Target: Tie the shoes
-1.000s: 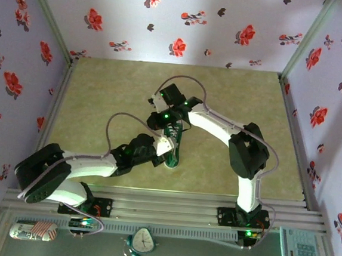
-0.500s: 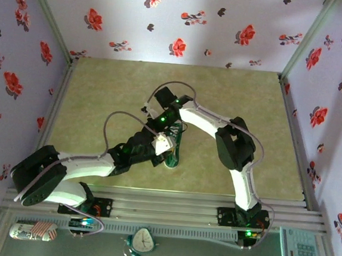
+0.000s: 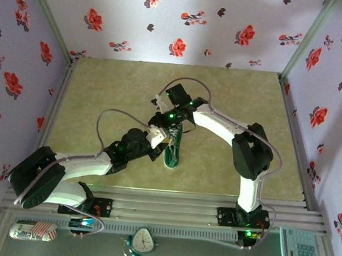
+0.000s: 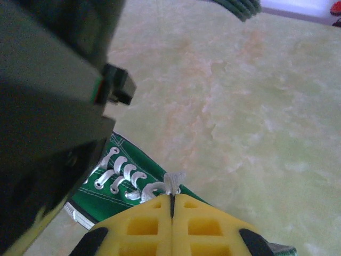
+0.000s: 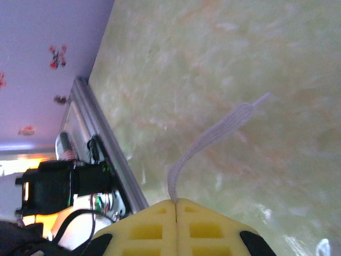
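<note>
The shoe, a small green canvas sneaker with white laces, lies on the table's middle with both grippers crowded over it. In the left wrist view the shoe shows its eyelet rows, and my left gripper is shut on a short bight of white lace just above the tongue. My right gripper is shut on the other lace, whose free end trails away over the table to its tip. From above, the left gripper sits over the shoe and the right gripper left of its far end.
The right arm's dark wrist looms close on the left of the left wrist view. Flowered walls enclose the tabletop on three sides. A metal rail runs along the near edge; beyond it lie a clock, a can and a calculator.
Both grippers have stayed shut on the laces. The left wrist has drifted left and farther from the bases. The right elbow swung left, then back right.
</note>
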Robot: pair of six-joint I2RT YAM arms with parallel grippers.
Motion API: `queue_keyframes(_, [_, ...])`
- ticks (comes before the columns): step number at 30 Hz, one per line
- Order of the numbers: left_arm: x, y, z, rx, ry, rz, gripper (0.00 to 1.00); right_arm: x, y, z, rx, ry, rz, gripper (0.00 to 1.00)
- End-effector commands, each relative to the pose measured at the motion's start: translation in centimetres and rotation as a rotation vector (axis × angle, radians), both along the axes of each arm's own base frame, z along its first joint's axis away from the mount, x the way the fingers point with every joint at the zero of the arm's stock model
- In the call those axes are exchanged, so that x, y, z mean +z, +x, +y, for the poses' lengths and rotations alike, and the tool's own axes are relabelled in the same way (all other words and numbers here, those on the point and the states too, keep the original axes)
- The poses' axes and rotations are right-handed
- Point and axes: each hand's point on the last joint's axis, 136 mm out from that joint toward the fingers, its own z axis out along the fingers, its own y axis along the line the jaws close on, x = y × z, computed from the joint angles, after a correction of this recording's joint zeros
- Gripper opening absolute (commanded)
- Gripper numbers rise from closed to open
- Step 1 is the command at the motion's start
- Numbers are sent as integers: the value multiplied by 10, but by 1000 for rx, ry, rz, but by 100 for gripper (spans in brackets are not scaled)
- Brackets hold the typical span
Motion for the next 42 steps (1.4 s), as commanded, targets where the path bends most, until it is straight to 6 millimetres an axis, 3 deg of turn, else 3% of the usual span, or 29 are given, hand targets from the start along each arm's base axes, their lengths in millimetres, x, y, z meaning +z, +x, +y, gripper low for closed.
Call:
queue_keyframes(1, [13,9,5,49,-82,4,0,4,14,-10,-91,-15,-41,0])
queue_keyframes(8, [27,11,13,66,-201,22,0,0,22,-26,-175,-58,-90,0])
queue_keyframes(19, [52,2,2,-56,-319,-79,0,-8,23,-18,-206,12,-9,0])
queue_keyframes(28, [41,4,-6,-137,-240,-195,0,1,30,-22,-248,82,86,0])
queue_keyframes(34, [30,18,-5,-123,-190,-215,0,9,21,-19,-209,124,147,0])
queue_keyframes(42, [29,22,-10,-132,-187,-216,0,25,9,-16,-164,191,192,0])
